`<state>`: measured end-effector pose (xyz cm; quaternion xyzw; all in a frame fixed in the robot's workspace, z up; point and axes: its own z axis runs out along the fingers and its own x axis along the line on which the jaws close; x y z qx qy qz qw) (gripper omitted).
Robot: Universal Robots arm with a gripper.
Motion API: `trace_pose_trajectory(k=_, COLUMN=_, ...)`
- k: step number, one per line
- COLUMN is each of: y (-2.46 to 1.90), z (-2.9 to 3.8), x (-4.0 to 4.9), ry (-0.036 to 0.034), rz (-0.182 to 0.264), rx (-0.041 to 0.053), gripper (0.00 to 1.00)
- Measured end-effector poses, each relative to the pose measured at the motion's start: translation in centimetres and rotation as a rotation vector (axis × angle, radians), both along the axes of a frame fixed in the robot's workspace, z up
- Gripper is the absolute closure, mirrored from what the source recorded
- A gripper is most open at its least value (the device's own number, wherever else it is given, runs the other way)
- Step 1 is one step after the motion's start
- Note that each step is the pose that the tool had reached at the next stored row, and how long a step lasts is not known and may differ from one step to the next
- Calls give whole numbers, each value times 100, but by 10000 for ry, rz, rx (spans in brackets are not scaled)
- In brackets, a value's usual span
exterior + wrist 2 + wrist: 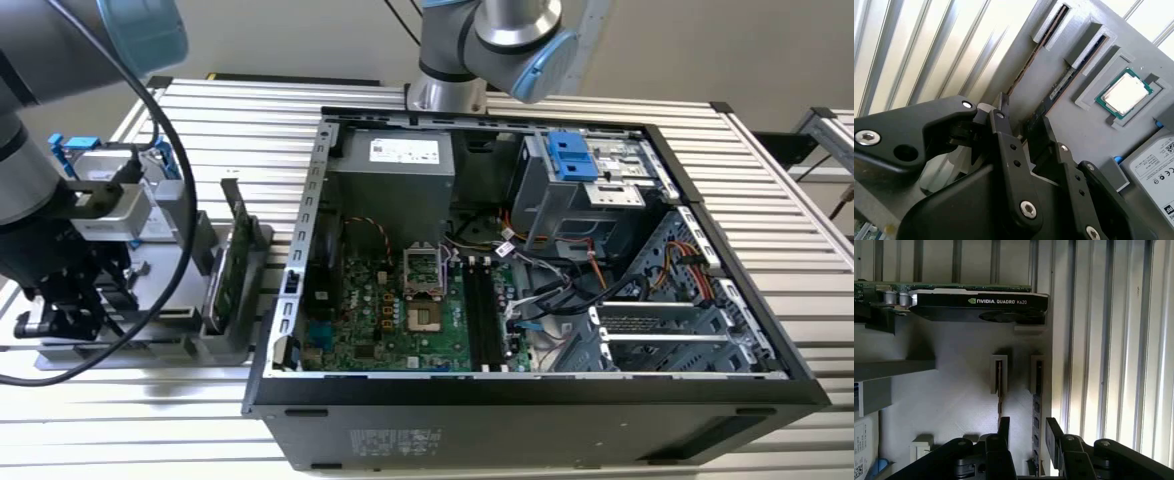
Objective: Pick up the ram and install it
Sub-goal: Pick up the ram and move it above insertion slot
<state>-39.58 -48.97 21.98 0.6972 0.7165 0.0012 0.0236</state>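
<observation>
Two ram sticks stand on edge in slots of a grey holder (954,390). In both wrist views one ram (1036,407) (1061,82), a thin dark stick, runs down between my gripper's black fingers (1054,435). The gripper (1028,432) (1024,122) is open and straddles it, with a gap showing on each side. The other ram (1000,400) (1031,60) stands just outside one finger. In the exterior view the gripper (54,315) hangs low over the holder at that view's left.
The open computer case (287,300) lies in the middle of the slatted table, its motherboard's dark memory slots (483,315) facing up. On the holder sit a graphics card (979,302) (238,250), a processor chip (1124,94) and a silver hard drive (1154,165) (114,190).
</observation>
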Motion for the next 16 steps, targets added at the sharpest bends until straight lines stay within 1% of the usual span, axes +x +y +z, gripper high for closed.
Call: trace_pose_trajectory(k=16, y=0, z=-35, x=0, ry=-1, rz=0, rx=0, gripper=0)
